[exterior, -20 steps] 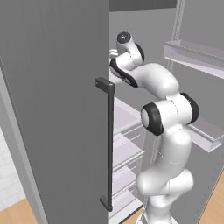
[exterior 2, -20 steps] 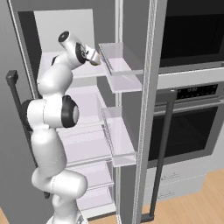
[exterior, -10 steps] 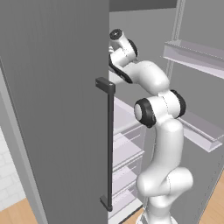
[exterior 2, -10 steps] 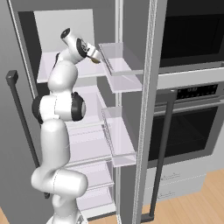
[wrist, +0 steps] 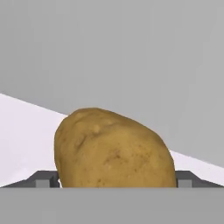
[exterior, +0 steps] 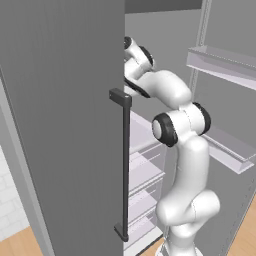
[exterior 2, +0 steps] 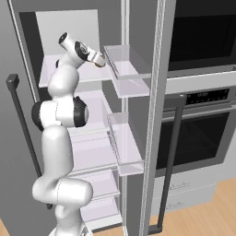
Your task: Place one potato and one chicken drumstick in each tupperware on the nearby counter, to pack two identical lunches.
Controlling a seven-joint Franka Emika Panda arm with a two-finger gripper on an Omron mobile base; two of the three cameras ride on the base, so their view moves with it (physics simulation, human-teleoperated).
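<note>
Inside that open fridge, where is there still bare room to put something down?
Bare: the white shelf left of the potato, up to the grey back wall; the lower shelves and clear door bins. Crowded: around the potato, flanked by the open gripper.

Even, soft rendered light fills all three views, with no glare and no hard cast shadows. The fridge interior (exterior 2: 69, 27) is shaded darker toward its top. The potato (wrist: 113, 148) looks slightly soft up close, evenly lit.
</note>
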